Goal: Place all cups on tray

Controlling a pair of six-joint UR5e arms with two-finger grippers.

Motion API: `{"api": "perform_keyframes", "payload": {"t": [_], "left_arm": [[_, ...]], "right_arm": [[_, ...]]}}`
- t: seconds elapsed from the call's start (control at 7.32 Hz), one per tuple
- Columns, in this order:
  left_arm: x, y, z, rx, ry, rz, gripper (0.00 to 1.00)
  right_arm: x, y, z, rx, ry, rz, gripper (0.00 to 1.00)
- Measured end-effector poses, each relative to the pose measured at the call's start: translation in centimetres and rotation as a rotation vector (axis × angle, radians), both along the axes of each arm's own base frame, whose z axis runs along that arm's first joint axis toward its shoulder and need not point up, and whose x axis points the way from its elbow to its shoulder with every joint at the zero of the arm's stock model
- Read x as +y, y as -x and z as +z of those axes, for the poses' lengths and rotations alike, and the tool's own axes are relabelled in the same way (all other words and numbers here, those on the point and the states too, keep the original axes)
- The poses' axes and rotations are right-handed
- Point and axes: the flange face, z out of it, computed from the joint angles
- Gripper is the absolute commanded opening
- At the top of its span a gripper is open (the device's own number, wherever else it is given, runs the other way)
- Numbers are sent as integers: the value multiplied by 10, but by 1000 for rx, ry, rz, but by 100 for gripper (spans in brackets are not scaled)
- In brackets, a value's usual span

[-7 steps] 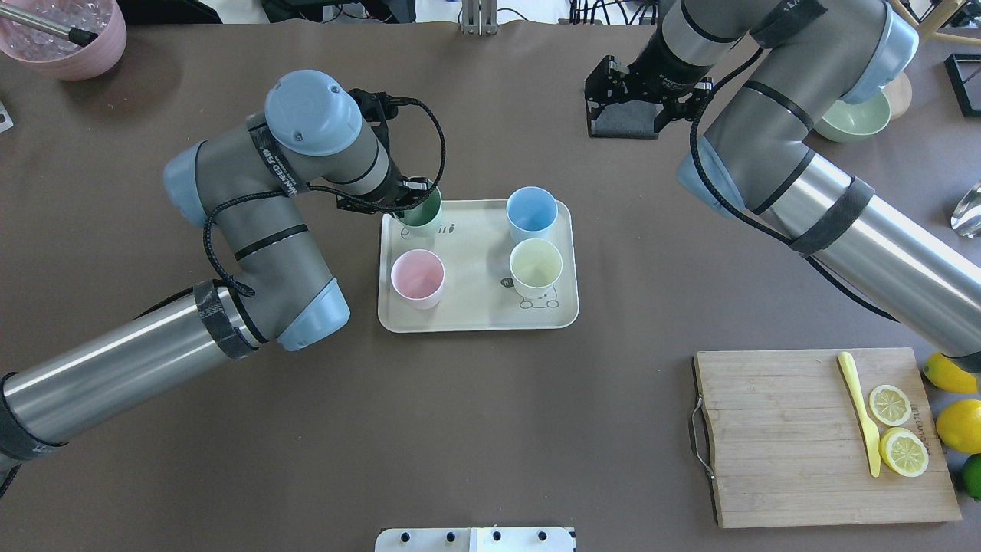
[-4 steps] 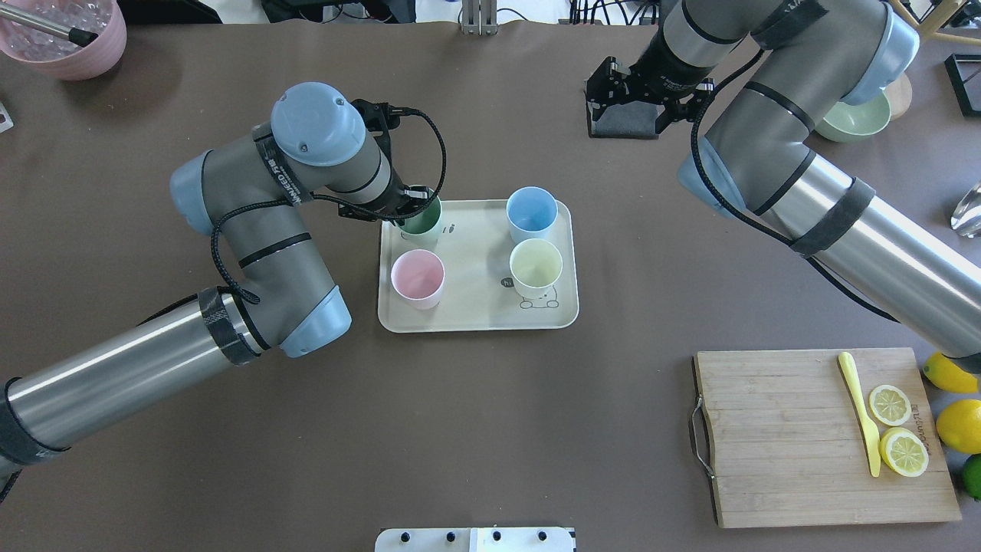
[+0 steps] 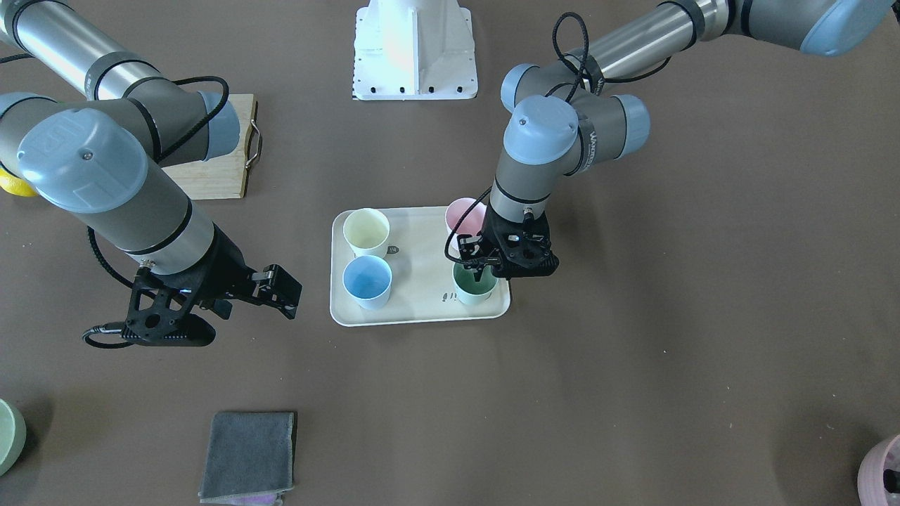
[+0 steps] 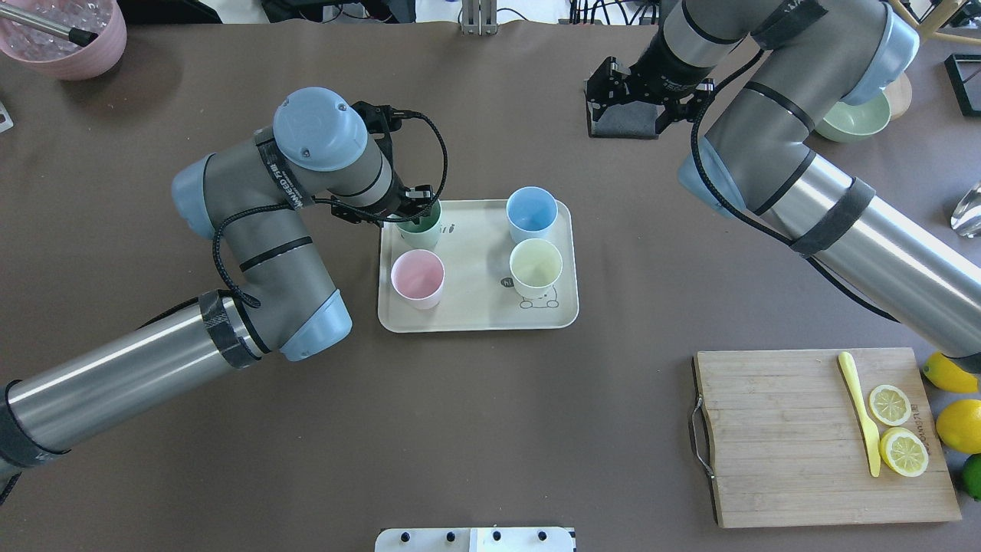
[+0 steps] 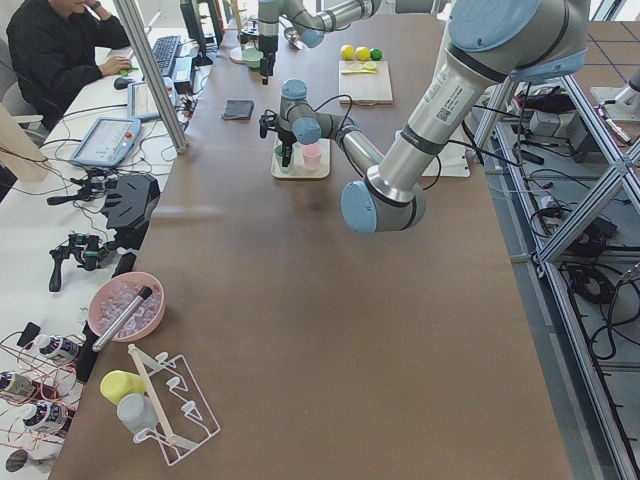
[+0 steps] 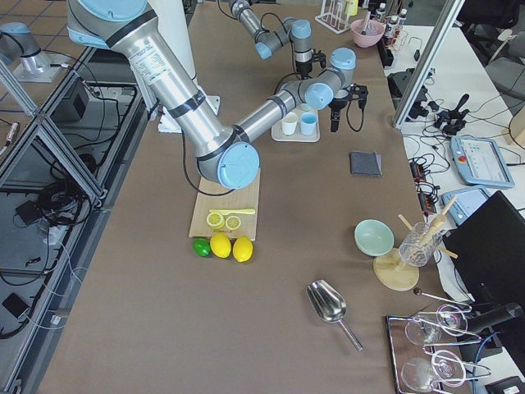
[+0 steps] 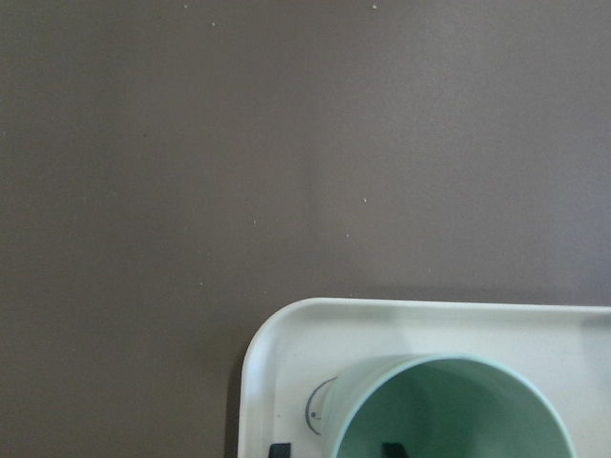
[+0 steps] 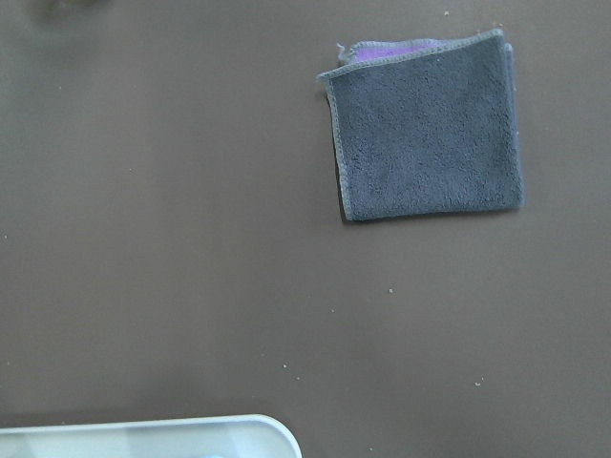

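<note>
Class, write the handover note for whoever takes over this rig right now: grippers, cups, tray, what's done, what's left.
Left gripper: open, fingertips either side of the green cup's wall, apparently not clamping.
Right gripper: open, empty, above the table, just beside the tray.
All four upright on the tray: green cup, pink cup, blue cup, yellow cup.
Done: four cups placed.
Left: lift the left gripper clear without tipping the green cup.

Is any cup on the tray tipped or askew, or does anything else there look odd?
Nothing stands out. The yellow cup, pink cup, blue cup and green cup all stand upright on the tray. The left gripper has its jaws astride the green cup's wall, and that cup is not tilted.
</note>
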Motion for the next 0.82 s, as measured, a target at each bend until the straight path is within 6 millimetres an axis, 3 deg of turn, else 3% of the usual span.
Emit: {"api": "perform_keyframes", "payload": {"t": [0.14,0.41,0.68,0.82], "left_arm": [[-10,17,-8,10,-19,-16,98],[-51,82,-8,-12,-105,-14,98],[-86,190,23,-41,-207,42,98],[-96,249,49,-93,-309,99,98]], "right_arm": [[-2,-4,2,2,6,3,100],[-6,-27,14,20,22,12,100],[3,-73,42,92,-13,-45,100],[10,-106,69,134,-36,-86,100]]}}
